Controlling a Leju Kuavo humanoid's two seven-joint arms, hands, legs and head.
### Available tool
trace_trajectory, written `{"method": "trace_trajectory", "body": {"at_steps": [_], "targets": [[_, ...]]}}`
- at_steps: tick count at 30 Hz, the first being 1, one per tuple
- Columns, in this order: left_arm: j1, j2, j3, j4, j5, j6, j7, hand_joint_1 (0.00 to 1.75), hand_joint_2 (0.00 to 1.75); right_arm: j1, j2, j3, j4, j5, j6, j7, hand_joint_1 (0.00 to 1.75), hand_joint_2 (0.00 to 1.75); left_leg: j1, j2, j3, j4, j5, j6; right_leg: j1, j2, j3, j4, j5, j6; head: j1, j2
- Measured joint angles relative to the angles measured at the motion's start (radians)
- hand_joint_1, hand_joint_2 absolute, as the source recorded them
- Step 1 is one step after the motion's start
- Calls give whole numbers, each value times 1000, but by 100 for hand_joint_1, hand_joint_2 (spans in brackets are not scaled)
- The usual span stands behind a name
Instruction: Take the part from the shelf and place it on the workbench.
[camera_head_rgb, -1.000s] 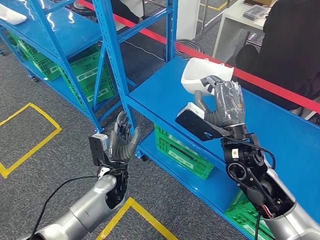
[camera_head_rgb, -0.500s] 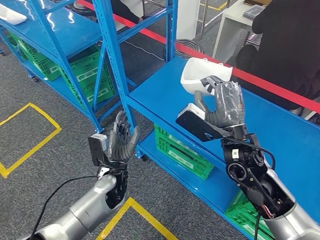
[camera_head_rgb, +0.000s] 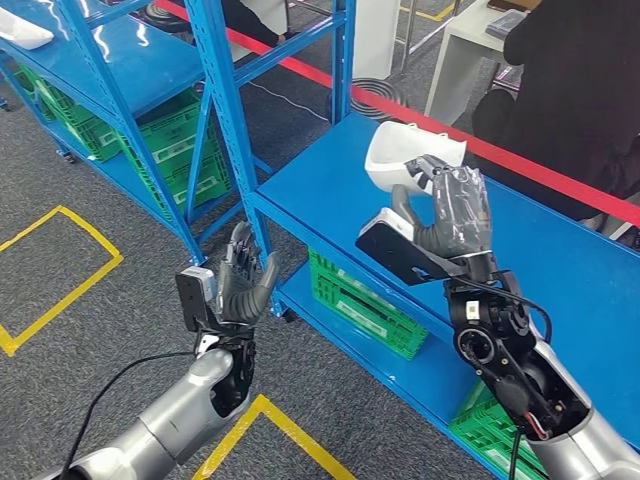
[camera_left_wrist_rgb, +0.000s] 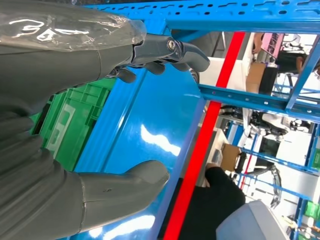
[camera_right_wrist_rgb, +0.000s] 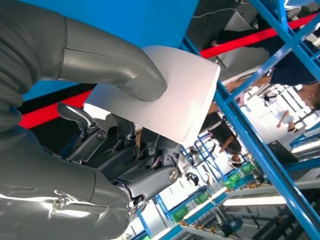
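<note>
1. White part (camera_head_rgb: 400, 150): being held above the blue workbench (camera_head_rgb: 324, 200), near its far edge by the red strip (camera_head_rgb: 528, 165); appearing lifted off the surface, though contact with the top cannot be told for sure from the head view.
2. Same part in the right wrist view (camera_right_wrist_rgb: 170, 97): showing as a smooth white curved shell, thumb pressing on one face, darker fingers (camera_right_wrist_rgb: 124, 150) curling against the other face.
3. Right hand (camera_head_rgb: 445, 215): clamping on the white part, fingers closed around its lower side, palm wrapped in a clear plastic film; silver forearm coming up from the near right corner of the workbench.
4. Left hand (camera_head_rgb: 243, 285): holding nothing, raised fingers-up off the near left corner of the workbench, beside the blue shelf upright (camera_head_rgb: 226, 120); fingers standing apart, thumb spread away from the rest.
5. Left wrist view: showing thumb (camera_left_wrist_rgb: 124, 185) and fingers (camera_left_wrist_rgb: 166, 50) well apart with blue surface and a green crate between them.
6. Green crates (camera_head_rgb: 362, 300): sitting on the lower level under the workbench top, more under the neighbouring shelf.
7. Person in dark clothing (camera_head_rgb: 581, 90): standing beyond the far edge of the workbench.
8. Yellow tape lines (camera_head_rgb: 60, 270): lying on the grey carpet floor.
</note>
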Motion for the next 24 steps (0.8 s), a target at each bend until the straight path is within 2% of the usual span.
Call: {"method": "trace_trajectory", "body": {"at_steps": [24], "targets": [[1, 0, 0, -1, 0, 12, 0, 0, 175, 23, -5, 6, -25, -33, -21, -11, 175, 175, 0, 0, 0, 0, 0, 0, 0, 0, 0, 0, 0, 0, 0, 0]]}}
